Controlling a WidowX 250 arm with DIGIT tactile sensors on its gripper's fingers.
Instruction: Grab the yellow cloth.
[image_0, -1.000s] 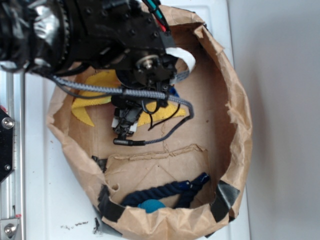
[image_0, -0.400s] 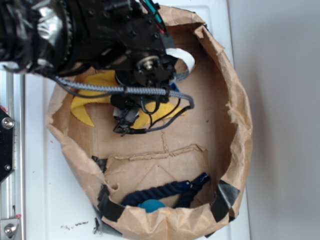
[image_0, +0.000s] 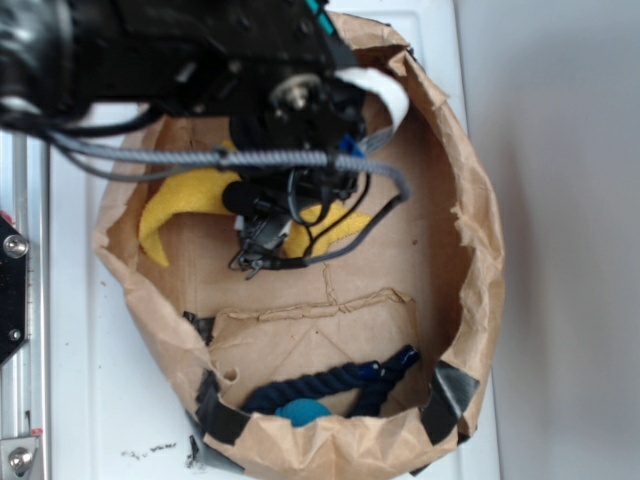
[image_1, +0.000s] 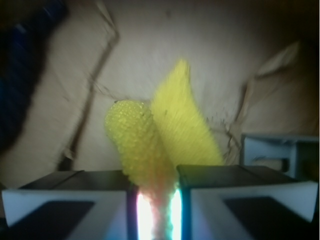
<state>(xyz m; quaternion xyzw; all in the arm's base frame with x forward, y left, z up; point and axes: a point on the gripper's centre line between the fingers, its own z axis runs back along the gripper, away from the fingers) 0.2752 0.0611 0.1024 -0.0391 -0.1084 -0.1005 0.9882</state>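
Gripper (image_1: 156, 200), its jaws nearly closed, is pinching the yellow cloth (image_1: 165, 135), whose folds are projecting forward beyond its fingertips.

The arm (image_0: 150, 50) is seen from the exterior view as a bulky black body, glossy in places, with small round screw heads dotted over its housings. A round silver-coloured hub (image_0: 292, 95) is set into the black wrist block. A grey braided cable (image_0: 200, 160) is run across the arm, and thinner black wires (image_0: 335, 215) are looped below it. A white flat band (image_0: 380, 90) is curled at the right side, with a small blue part beside it. The claw (image_1: 156, 197) is shown in the wrist view as two pale grey fingers (image_1: 65, 200) with dark upper faces.
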